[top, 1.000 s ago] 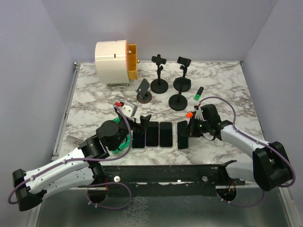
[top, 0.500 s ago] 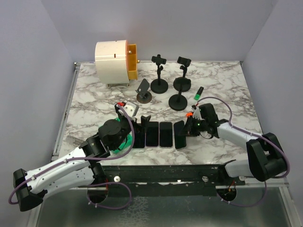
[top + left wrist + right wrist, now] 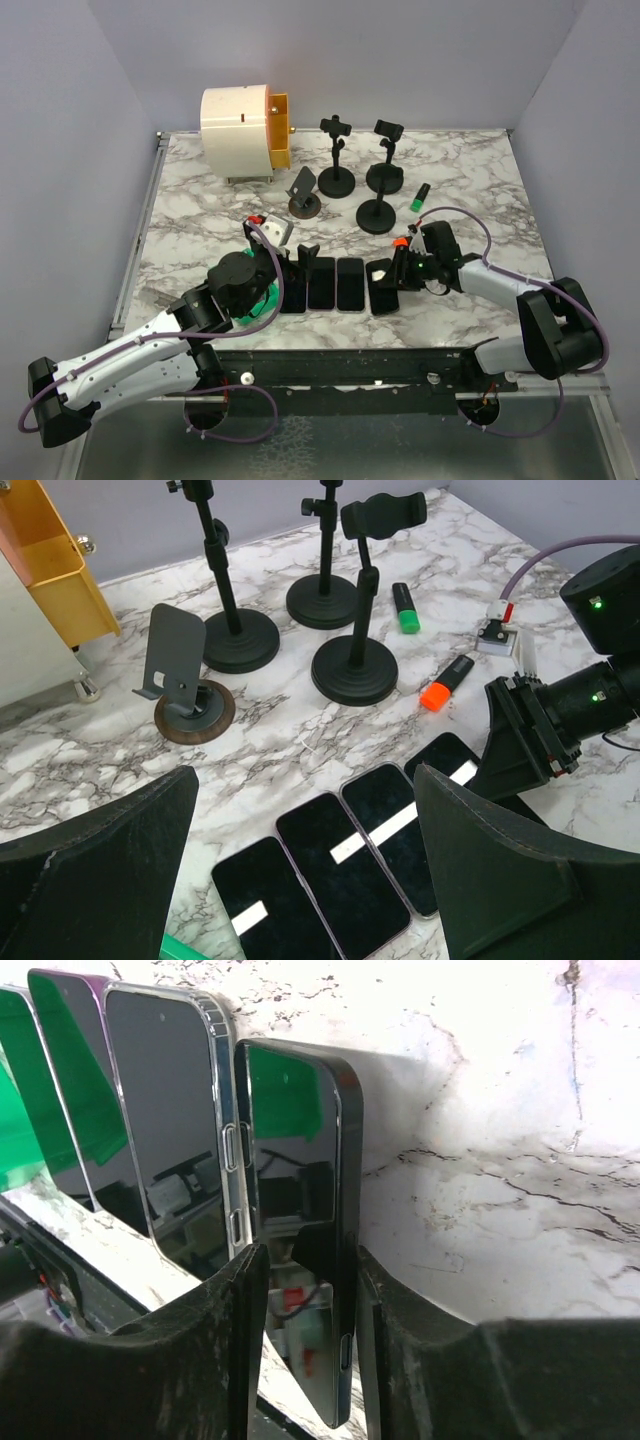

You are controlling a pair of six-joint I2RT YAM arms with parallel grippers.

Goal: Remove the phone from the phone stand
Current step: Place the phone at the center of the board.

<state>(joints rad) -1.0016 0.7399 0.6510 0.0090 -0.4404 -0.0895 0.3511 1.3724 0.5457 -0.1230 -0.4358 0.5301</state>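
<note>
Right wrist view: I am straddling the phone (image 3: 300, 1160) with my right gripper (image 3: 307, 1260), jaws astride one long edge; whether they are gripping or releasing, I cannot tell.
Phone's place: it is sitting at the near edge of the tabletop (image 3: 470, 170), ending a row just beside three other phones (image 3: 340, 855).
Left gripper (image 3: 305, 780): it is hanging wide, carrying nothing.
Done: all four phone stands (image 3: 355, 665) are standing empty, so the removal is looking complete.
Left: I am judging only release and retreat.
Writing: nothing is showing legibly.

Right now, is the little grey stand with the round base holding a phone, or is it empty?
Empty. The grey stand shows only its bare tilted plate, with no phone resting on it.
</note>
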